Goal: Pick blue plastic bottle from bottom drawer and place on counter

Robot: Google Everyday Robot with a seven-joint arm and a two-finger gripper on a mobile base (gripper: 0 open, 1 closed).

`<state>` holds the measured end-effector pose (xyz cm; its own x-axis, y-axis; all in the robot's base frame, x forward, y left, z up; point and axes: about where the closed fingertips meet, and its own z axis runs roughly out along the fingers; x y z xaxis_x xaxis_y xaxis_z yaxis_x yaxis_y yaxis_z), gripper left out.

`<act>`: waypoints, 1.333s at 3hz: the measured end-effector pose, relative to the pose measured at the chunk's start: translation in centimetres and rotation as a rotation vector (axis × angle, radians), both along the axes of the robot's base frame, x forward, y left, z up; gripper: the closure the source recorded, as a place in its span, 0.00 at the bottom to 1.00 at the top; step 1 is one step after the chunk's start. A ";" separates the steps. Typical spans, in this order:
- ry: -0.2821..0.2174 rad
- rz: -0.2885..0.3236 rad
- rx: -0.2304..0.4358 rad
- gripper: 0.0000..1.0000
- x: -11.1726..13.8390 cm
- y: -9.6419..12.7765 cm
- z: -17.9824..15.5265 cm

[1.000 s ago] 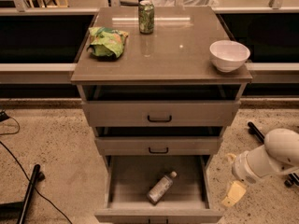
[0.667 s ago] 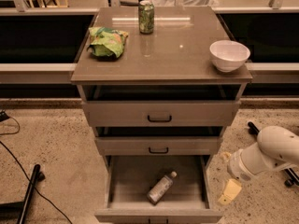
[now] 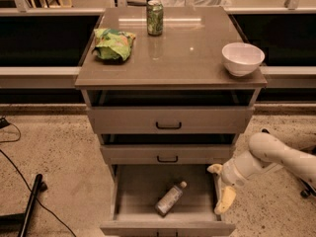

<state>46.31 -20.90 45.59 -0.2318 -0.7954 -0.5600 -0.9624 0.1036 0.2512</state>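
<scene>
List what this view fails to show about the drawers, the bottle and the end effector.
- Blue plastic bottle: label too small to read.
- Bottom drawer: front panel cut off by the lower edge.
- Two upper drawers: contents hidden behind their fronts.
- End effector, open beside the bottom drawer's right wall: arm cut off by the right edge.

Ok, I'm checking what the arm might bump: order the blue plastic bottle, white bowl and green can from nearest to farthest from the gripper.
1. Blue plastic bottle, lying in the bottom drawer, just left of the open gripper.
2. White bowl, at the counter right edge.
3. Green can, at the counter's back edge.
</scene>
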 end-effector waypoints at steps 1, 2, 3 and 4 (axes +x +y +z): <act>-0.062 0.112 0.139 0.00 1.1 1.2 -2.7; -0.100 0.193 0.195 0.00 1.2 1.4 -3.6; -0.066 0.183 0.180 0.00 2.4 2.5 -4.8; -0.127 0.120 0.238 0.00 4.3 5.2 -8.8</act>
<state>50.61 -15.69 36.75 -0.0603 -0.6557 -0.7526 -0.9894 -0.0603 0.1318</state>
